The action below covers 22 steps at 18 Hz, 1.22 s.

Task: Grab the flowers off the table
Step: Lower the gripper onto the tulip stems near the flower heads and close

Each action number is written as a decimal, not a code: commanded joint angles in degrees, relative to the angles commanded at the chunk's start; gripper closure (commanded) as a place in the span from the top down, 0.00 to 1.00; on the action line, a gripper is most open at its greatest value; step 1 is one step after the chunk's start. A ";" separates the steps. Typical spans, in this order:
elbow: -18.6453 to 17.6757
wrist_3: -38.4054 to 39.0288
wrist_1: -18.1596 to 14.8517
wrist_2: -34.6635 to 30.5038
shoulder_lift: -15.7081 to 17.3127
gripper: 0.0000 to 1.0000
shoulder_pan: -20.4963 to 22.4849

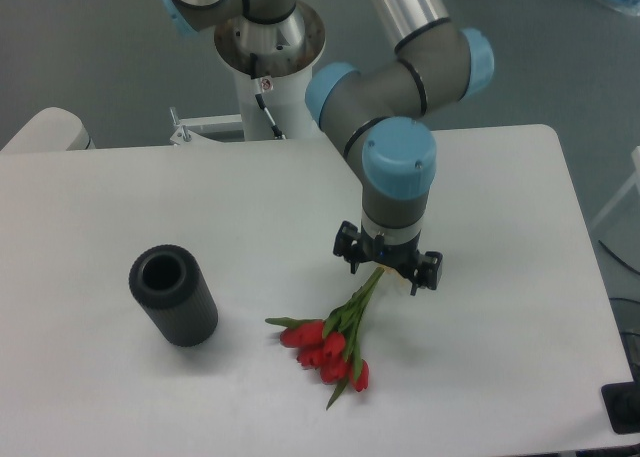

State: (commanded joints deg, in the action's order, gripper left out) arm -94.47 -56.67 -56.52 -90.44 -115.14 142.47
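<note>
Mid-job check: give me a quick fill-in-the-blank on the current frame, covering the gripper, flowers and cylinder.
The gripper hangs over the flowers' ____ end, not the buds.
The tulip buds are ____ in colour.
The dark ribbed cylinder stands to the picture's ____ of the flowers.
The flowers lie on the ____ table.

Missing words: stem; red; left; white

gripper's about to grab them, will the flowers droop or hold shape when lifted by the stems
The flowers would probably droop: thin stems, heavier red buds away from the open gripper. They look light, and the tied bunch should lift together.
</note>
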 joint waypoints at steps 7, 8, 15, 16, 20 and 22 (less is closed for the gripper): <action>-5.55 -2.83 5.01 -0.09 -0.18 1.00 -1.14; -5.90 -2.48 5.88 -0.09 -0.44 1.00 -1.32; -5.99 1.12 9.22 0.00 -2.72 1.00 -2.37; -6.08 1.47 9.93 -0.09 -3.07 1.00 -2.72; -5.46 3.06 11.43 -0.18 -4.66 1.00 -3.96; -5.20 3.32 11.78 -0.18 -5.10 1.00 -3.96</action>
State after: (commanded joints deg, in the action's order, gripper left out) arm -99.67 -53.35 -44.74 -90.62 -120.23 138.52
